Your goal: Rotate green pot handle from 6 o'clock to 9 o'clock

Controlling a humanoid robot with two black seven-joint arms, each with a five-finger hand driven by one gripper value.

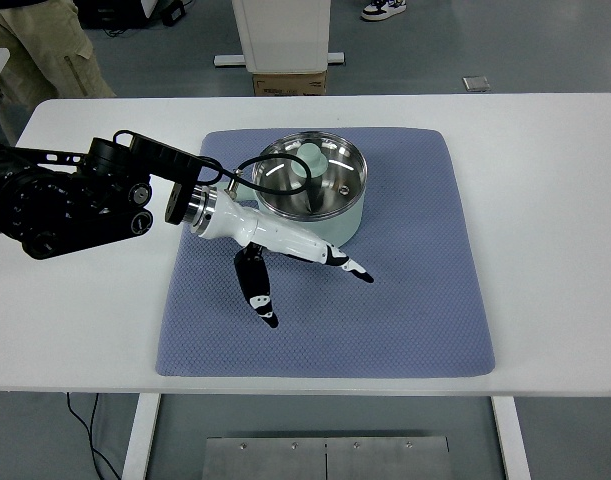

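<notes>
While left robot hand (285, 262) reaches over mat (405, 300), fingers splayed, empty, seemingly touching green pot (315, 190).

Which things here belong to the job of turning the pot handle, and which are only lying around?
Belong to the job:
- green pot with glass lid
- left hand, fingers spread beside the pot
- blue mat under the pot

Only lying around:
- white table
- cardboard box on the floor behind
- person standing at the far left
</notes>
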